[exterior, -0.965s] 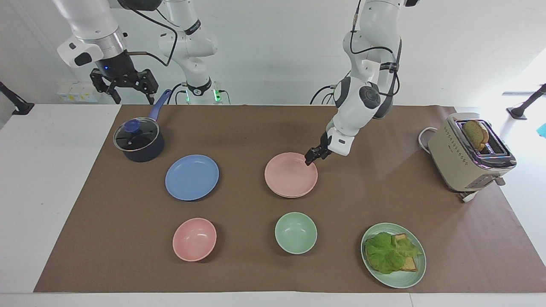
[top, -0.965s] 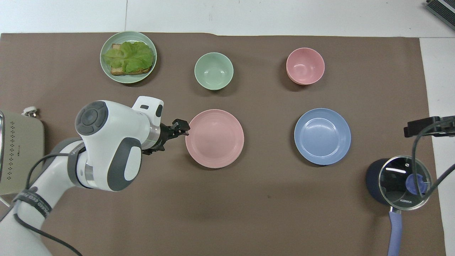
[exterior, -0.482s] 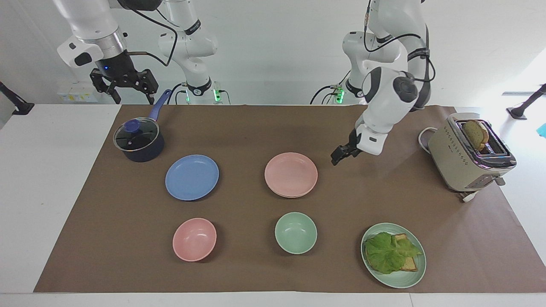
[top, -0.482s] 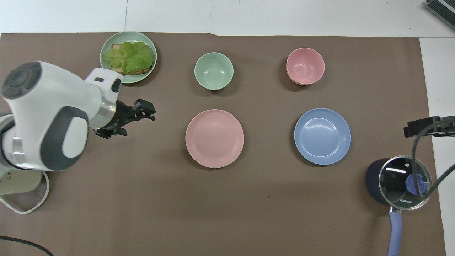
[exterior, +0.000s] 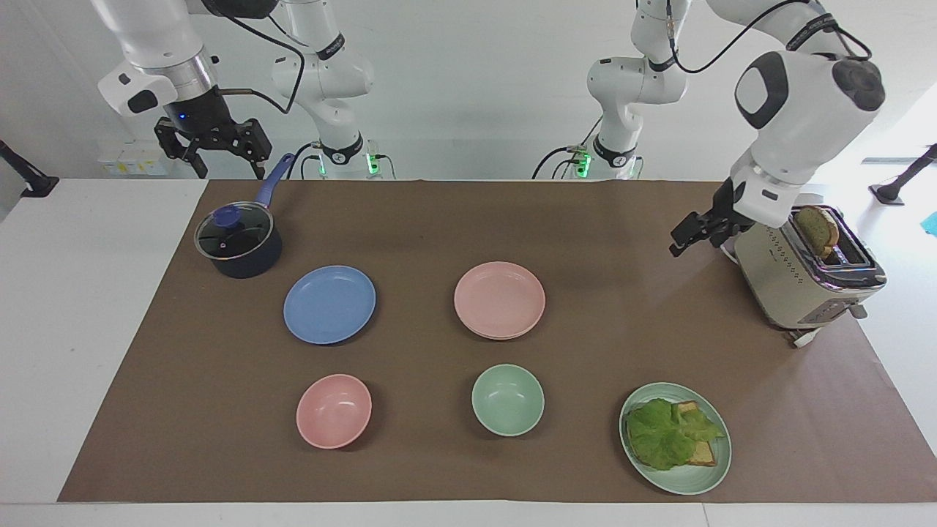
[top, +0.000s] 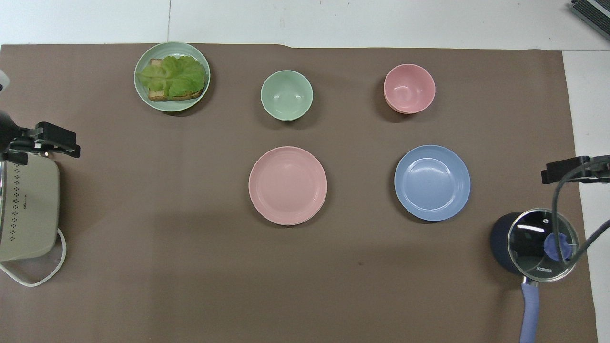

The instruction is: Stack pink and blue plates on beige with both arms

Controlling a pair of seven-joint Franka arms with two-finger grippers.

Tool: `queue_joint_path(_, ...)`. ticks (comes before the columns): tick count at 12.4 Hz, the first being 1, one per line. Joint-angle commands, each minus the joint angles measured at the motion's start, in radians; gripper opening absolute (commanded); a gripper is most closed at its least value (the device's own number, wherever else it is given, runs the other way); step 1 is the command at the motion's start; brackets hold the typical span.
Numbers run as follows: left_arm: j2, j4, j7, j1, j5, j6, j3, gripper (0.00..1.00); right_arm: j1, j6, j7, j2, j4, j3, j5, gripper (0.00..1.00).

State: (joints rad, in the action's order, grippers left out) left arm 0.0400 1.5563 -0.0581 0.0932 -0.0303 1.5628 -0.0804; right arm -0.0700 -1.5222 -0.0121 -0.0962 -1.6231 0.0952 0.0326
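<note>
Since the earlier frame the left gripper point(exterior: 687, 236) has pulled away from the pink plate point(exterior: 499, 299) to the left arm's end of the table; it's now up in the air beside the toaster point(exterior: 805, 274), holding nothing, fingers apart. Facing view: pink plate sits mid-mat on a beige plate, of which only a thin rim edge point(exterior: 489, 337) peeks out underneath. Blue plate point(exterior: 329, 304) lies beside that stack, toward the right arm's end, apart from it. Right gripper point(exterior: 212, 146) waits high over the table edge near the lidded saucepan point(exterior: 238, 245), fingers apart, empty. Overhead view: pink plate point(top: 288, 185) & blue plate point(top: 432, 182) lie side by side w/ a gap between. Farther from the robots: green bowl point(top: 286, 95), pink bowl point(top: 409, 88), green plate point(top: 143, 95) w/ lettuce on toast. Left gripper point(top: 57, 140) shows at the frame edge just over the toaster's point(top: 28, 209) corner; right gripper point(top: 567, 170) only partly in frame above the saucepan point(top: 538, 243).
</note>
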Motion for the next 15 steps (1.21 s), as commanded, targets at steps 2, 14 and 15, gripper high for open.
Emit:
queue_joint_path(2,-0.048,-0.002,0.017,-0.001,0.015,-0.023,0.011,1.00,0.012,0.005,-0.032,-0.008,-0.009,0.000,-0.003,1.00)
queue_joint_path(14,-0.052,0.001,0.014,-0.009,0.007,-0.040,0.010,1.00,0.021,-0.174,-0.109,-0.031,-0.164,-0.002,-0.011,1.00)
queue_joint_path(15,-0.052,0.001,0.014,-0.009,0.009,-0.038,0.010,1.00,0.012,-0.223,-0.108,-0.027,-0.200,-0.002,-0.011,1.00)
